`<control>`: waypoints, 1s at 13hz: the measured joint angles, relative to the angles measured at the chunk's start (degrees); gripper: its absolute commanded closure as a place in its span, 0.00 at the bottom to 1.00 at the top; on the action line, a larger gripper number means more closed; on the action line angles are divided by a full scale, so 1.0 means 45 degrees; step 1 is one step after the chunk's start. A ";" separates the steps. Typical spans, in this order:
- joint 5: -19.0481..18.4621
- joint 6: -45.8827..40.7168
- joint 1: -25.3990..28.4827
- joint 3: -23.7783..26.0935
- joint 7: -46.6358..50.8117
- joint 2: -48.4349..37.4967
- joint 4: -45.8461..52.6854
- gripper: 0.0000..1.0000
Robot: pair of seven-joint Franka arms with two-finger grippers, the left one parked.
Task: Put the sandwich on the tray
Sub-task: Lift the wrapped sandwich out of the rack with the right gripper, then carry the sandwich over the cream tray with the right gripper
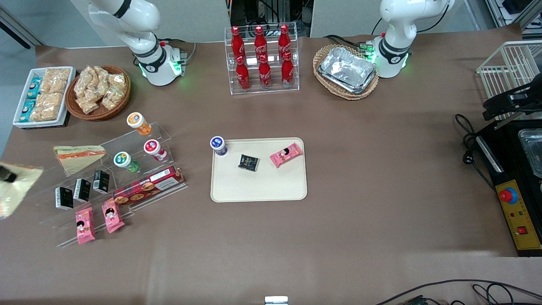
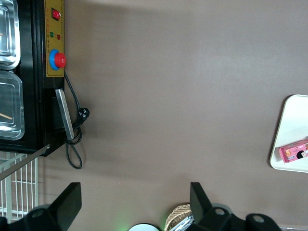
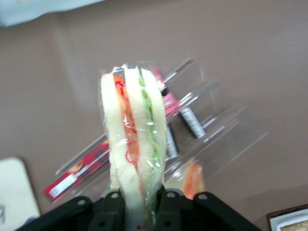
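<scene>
My right gripper [image 3: 139,197] is shut on the sandwich [image 3: 132,144], a wrapped wedge of pale bread with orange-red and green filling, held edge-up. In the front view the gripper [image 1: 6,173] and the sandwich [image 1: 17,190] hang above the table at the working arm's end, beside the clear acrylic stand [image 1: 110,178]. The cream-beige tray [image 1: 262,186] lies mid-table, well away toward the parked arm. It carries a blue-capped cup [image 1: 218,145], a black packet [image 1: 248,162] and a pink snack pack [image 1: 286,154]. The tray also shows in the right wrist view [image 3: 14,192] and the left wrist view [image 2: 291,125].
A similar wedge with a thin orange stripe [image 1: 78,157] lies on the acrylic stand, with small cups, black boxes, pink packs and a red biscuit box [image 1: 148,186]. A snack basket [image 1: 98,91], a cola rack [image 1: 262,59] and a foil-tray basket [image 1: 346,70] stand farther back.
</scene>
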 measured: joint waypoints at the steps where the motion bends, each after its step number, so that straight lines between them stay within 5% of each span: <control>1: -0.0003 -0.0361 0.0414 0.0145 -0.0007 -0.0107 0.0000 0.88; 13: -0.0129 -0.0791 0.5990 0.1083 -0.3816 0.0262 -0.0115 0.91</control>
